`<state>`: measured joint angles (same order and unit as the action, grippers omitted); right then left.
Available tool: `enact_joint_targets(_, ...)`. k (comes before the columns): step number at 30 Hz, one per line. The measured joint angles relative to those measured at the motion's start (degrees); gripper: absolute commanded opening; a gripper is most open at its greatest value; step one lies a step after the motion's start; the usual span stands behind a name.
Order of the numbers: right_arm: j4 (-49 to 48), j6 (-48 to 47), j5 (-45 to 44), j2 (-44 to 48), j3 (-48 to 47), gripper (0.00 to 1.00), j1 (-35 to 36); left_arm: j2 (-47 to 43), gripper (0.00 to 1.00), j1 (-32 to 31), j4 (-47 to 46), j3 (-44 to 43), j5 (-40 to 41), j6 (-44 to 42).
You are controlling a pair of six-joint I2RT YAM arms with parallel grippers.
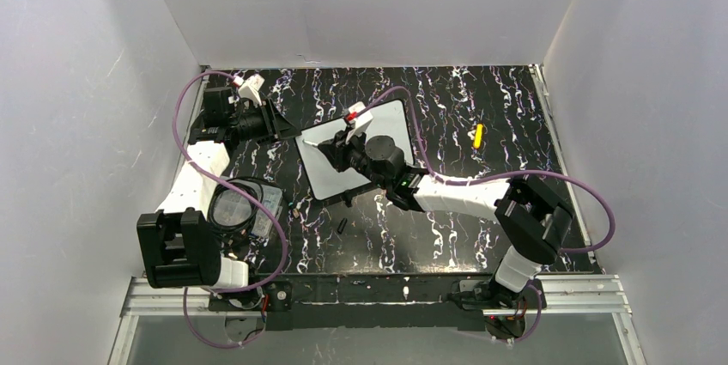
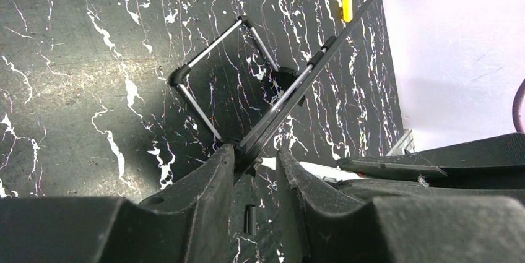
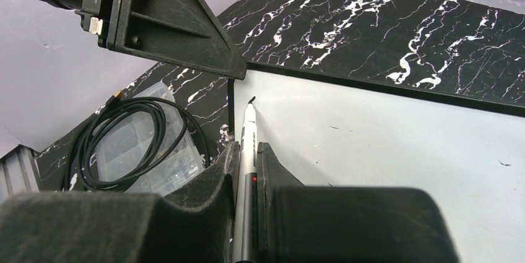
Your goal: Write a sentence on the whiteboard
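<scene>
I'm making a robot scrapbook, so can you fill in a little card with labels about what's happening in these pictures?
Job: writing a sentence
Whiteboard: lying askew mid-table, a few tiny marks, no sentence
Right claw: shut on a pen, tip pointing at the board near its edge
Left claw: open, fingers either side of the board's edge
Yellow thing: on the table, right of the board
Clear box: left of the board, black cable coiled on it
</scene>
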<state>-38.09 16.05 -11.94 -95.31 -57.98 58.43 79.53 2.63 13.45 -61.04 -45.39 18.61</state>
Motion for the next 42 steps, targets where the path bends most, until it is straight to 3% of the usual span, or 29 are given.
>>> enact_joint_targets(24, 0.24, 0.24, -4.26, 2.84, 7.08, 0.01, 1.92, 0.66, 0.28, 0.09, -0.39, 0.00, 0.26, 0.02)
enact_joint_targets(42, -1.60, -0.15, -5.16, 3.87, 7.23, 0.01, 1.92, 0.66, 0.24, 0.09, -0.37, 0.00, 0.11, 0.02)
